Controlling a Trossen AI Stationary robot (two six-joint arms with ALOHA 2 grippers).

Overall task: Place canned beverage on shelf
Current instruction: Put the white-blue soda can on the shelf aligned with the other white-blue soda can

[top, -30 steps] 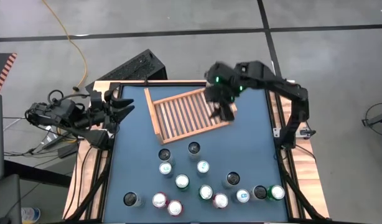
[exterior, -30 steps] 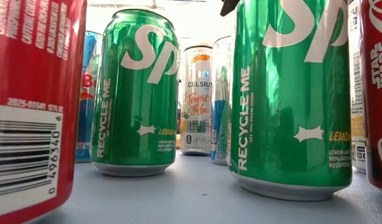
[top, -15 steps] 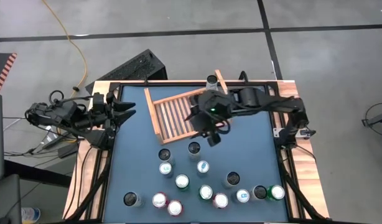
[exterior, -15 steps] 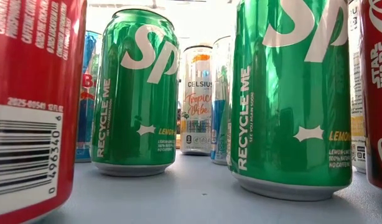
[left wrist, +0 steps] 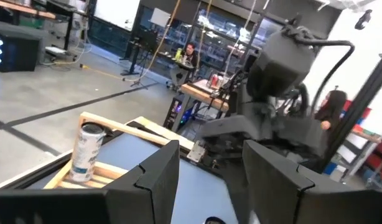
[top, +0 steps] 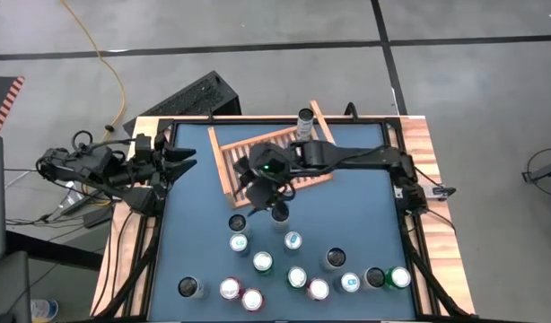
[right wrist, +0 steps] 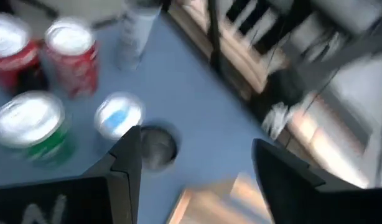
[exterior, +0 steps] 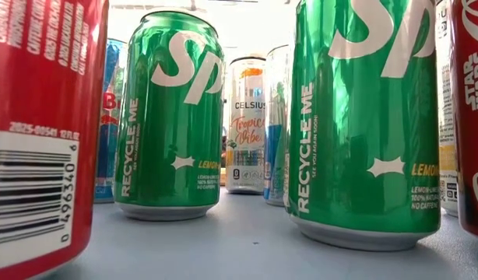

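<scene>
Where legible, Celsius can [exterior: 247, 124], Star Wars can [exterior: 471, 117]

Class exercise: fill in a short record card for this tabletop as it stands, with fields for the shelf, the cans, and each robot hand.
shelf: wooden slatted rack, lying askew at the table's far side
can on shelf: one tall can upright at its far corner
loose cans: a cluster on the blue table, nearer side
right hand: open, empty, above the cans just off the shelf's near edge
left hand: open, empty, waiting at the table's left edge
</scene>
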